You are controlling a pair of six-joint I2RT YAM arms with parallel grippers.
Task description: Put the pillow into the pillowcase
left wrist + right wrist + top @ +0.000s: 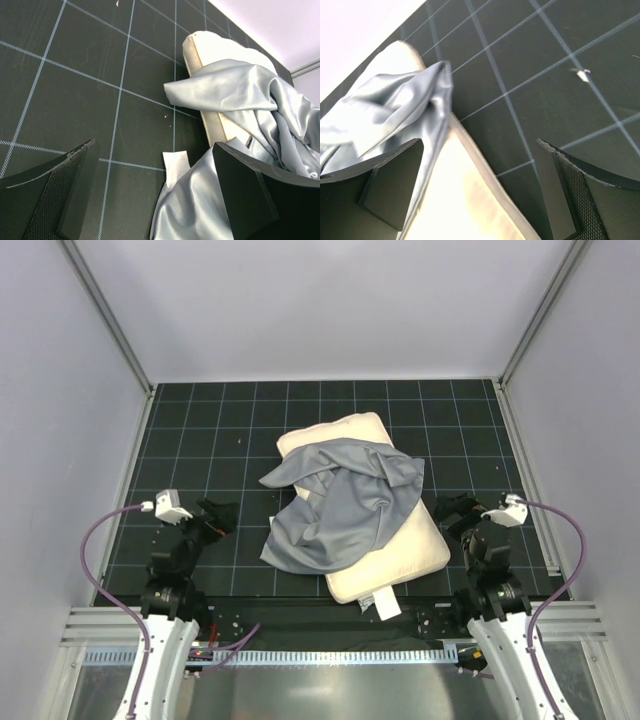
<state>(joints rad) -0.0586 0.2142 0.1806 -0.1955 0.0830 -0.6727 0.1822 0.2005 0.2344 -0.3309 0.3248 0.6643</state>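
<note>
A: Item one: the pillow (405,552)?
B: Cream, lying flat and slantwise on the black grid mat (200,445), not inside anything. There is a white tag (386,604) at its near short end.

A: Item two: the pillowcase (340,508)?
B: Blue-grey and crumpled, heaped on top of the pillow. It covers the pillow's middle and spills off the left long edge onto the mat. The pillow's far corner and near right part are bare.

A: Item three: the left gripper (218,519)?
B: Left of the pillow and apart from it. Jaws spread wide, nothing between them.

A: Item four: the right gripper (450,517)?
B: Just beside the pillow's right long edge, above the mat. Jaws also spread wide and empty, with no contact with the fabric visible.
</note>
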